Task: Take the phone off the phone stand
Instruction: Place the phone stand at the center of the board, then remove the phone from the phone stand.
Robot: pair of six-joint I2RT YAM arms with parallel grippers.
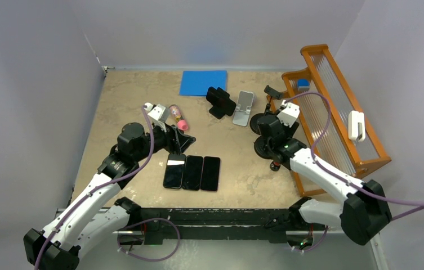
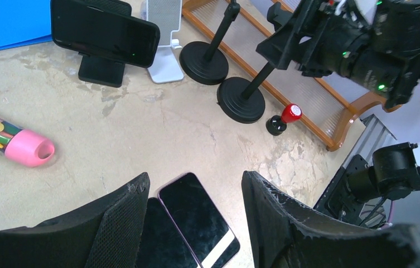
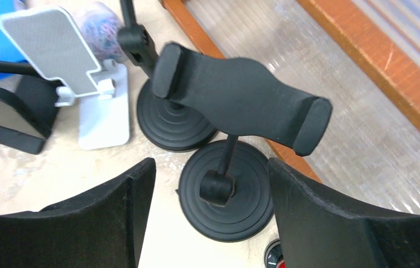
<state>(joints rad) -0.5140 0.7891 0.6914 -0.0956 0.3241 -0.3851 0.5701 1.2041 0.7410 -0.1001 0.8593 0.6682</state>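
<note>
i see the phone sitting sideways in the black phone stand at the far middle of the bench, just beside a white stand and near a blue mat. neither tool touches it; both are well apart from it.

my left tool hangs wide open over the near left of the bench. in the left wrist view its fingers straddle the end of one of three dark phones lying flat side by side. a pink-capped bottle lies just beyond.

my right tool is spread wide too, above two black round-base stands beside the orange rack. the right wrist view shows a black clamp holder ahead of its fingers, not gripped.
</note>
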